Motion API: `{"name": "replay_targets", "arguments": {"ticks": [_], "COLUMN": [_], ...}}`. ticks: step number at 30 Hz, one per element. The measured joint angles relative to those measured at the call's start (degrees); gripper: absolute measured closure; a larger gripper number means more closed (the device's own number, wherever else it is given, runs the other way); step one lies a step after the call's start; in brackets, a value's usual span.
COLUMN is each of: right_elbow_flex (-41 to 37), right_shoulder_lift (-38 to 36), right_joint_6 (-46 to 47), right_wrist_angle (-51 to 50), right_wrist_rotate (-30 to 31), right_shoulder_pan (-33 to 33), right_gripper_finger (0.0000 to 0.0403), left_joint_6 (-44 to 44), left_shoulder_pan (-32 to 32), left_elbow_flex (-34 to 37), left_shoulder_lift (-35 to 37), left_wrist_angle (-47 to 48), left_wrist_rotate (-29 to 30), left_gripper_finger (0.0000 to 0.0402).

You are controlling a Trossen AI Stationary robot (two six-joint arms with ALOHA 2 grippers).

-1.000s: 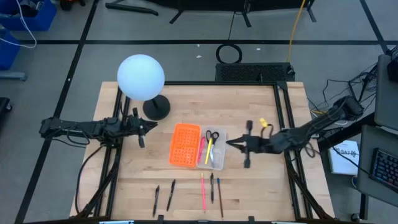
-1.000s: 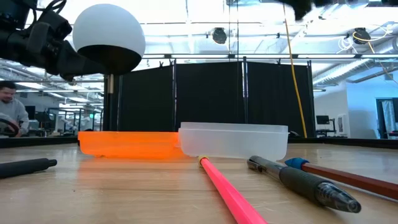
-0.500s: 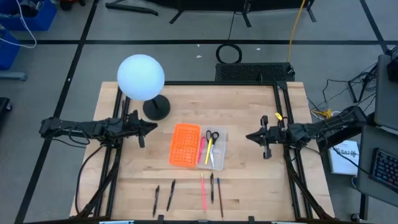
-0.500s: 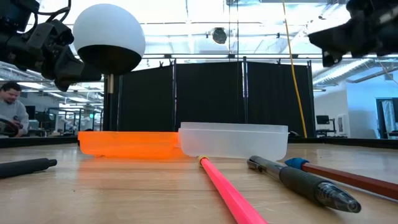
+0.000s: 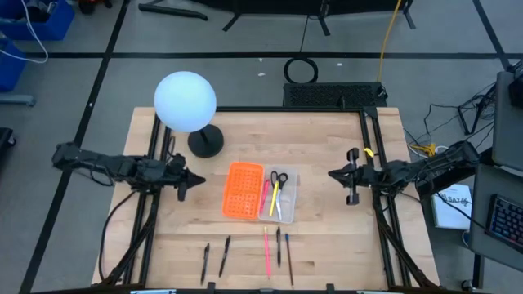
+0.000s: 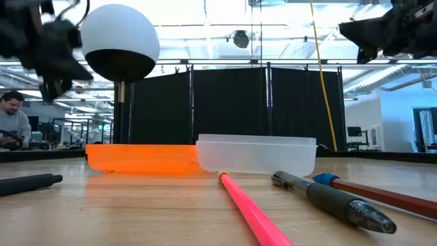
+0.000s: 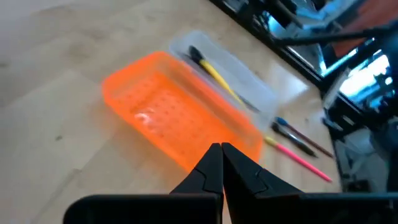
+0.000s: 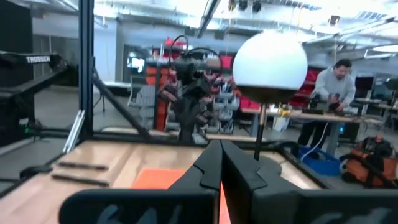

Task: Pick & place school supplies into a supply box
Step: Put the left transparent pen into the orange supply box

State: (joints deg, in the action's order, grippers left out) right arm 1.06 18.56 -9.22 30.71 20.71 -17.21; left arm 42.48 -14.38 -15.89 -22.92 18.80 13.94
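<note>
On the wooden table: one supply box, five loose pens; both pincers, left pincer and right pincer, pressed together.

Mid-table: supply box, scissors inside w/ pens; lamp behind-left; loose pens in front (near edge).

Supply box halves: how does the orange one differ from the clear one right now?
The orange half is bright, opaque, perforated and holds nothing; the clear half is translucent and holds scissors, a yellow pencil and a pink pen. Orange lies toward the left arm, clear toward the right. Both sit flat, joined side by side.
</note>
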Motion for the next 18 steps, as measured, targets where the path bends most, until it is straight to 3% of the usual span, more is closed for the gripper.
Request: {"name": "replay_targets", "arguments": {"ticks": [5,8,11,14,18], "right_elbow_flex": [-0.1,-0.1,-0.1,-0.1,-0.2], "right_shoulder_lift": [0.0,0.1,0.0,0.0,0.0], "right_joint_6": [-2.8,-3.9,-4.9,-5.7,-4.9], "right_wrist_angle": [1.6,2.1,2.7,2.6,2.4], "right_wrist_rotate": [0.0,0.0,0.0,0.0,0.0], "right_shoulder_pan": [0.0,0.0,0.0,0.0,0.0], "right_gripper_finger": [0.0403,0.0403,0.0403,0.0403,0.0403], "left_joint_6": [7.8,17.2,30.1,43.1,62.5], "left_shoulder_pan": [-12.6,-17.6,-21.6,-24.9,-28.8], "left_elbow_flex": [-18.6,-33.4,-47.8,-60.0,-69.8], "left_shoulder_lift": [-18.3,-31.6,-44.6,-56.4,-67.9], "left_wrist_angle": [12.7,27.3,43.9,58.7,68.4], "left_wrist_rotate": [14.7,18.1,17.3,12.4,5.9], "left_gripper_finger": [0.0398,0.0398,0.0399,0.0398,0.0399]}}
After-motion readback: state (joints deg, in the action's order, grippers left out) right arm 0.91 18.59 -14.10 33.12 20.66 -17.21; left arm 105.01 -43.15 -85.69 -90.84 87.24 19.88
